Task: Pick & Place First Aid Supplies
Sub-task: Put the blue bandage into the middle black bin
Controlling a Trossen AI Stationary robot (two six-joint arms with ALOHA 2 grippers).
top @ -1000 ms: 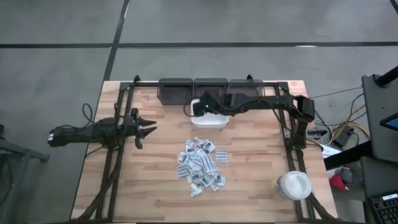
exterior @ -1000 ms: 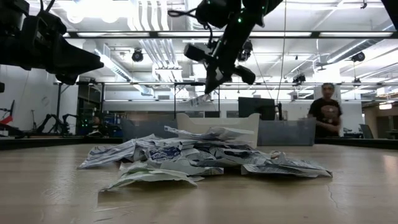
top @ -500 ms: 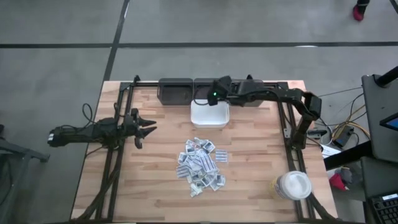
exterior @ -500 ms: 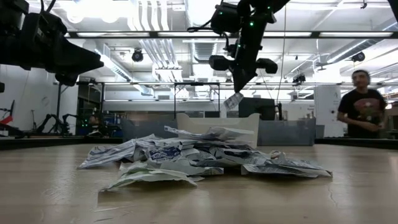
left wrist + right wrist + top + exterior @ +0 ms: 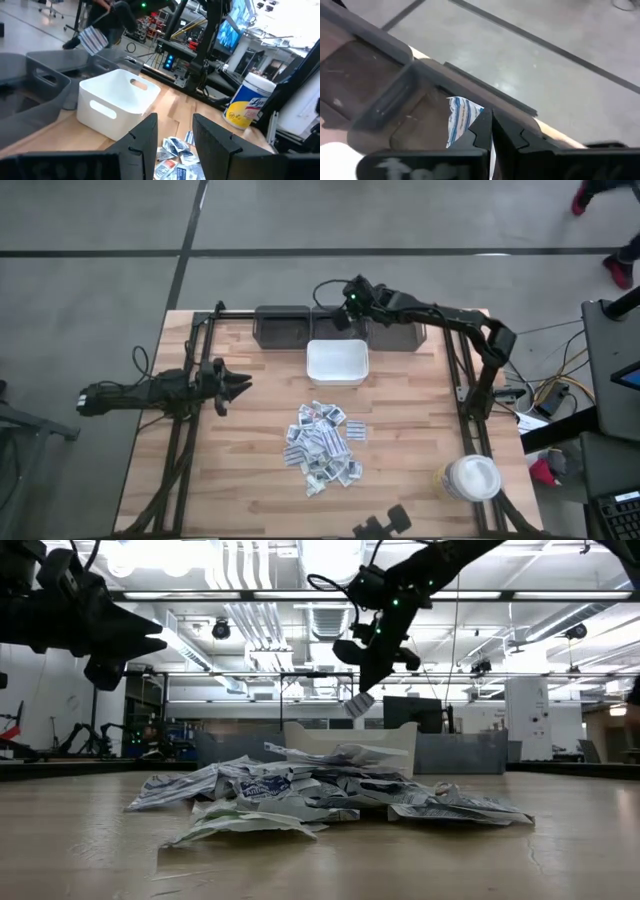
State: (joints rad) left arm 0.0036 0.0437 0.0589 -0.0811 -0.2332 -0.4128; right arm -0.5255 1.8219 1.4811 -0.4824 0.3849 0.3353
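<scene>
The first aid supplies lie as a loose pile of white, blue-printed sachets (image 5: 322,444) mid-table, also seen in the low view (image 5: 320,790). My right gripper (image 5: 342,312) hangs over the middle dark bin (image 5: 338,326) at the far edge, shut on one sachet (image 5: 461,120). That sachet also shows in the low view (image 5: 358,705) and in the left wrist view (image 5: 93,40). A white bin (image 5: 337,364) stands just in front of the dark bins. My left gripper (image 5: 176,140) waits open and level at the table's left (image 5: 236,385). My right gripper pinches the sachet by one edge (image 5: 479,116) between its two shut fingers. The fingers slant down from the table's right side. The sachet sticks out past the fingertips (image 5: 368,683), tilted and lifted clear above the dark bin.
Two more dark bins (image 5: 282,327) (image 5: 396,330) flank the middle one along the far edge. A white round tub with a yellow label (image 5: 470,478) stands at the near right corner. The arms' black frames (image 5: 190,430) run along both sides.
My right gripper, shut on the sachet, has gone from over the white bin toward the table's far edge, over the middle dark bin, and has rolled at the wrist. My left gripper has rolled about its own line without shifting.
</scene>
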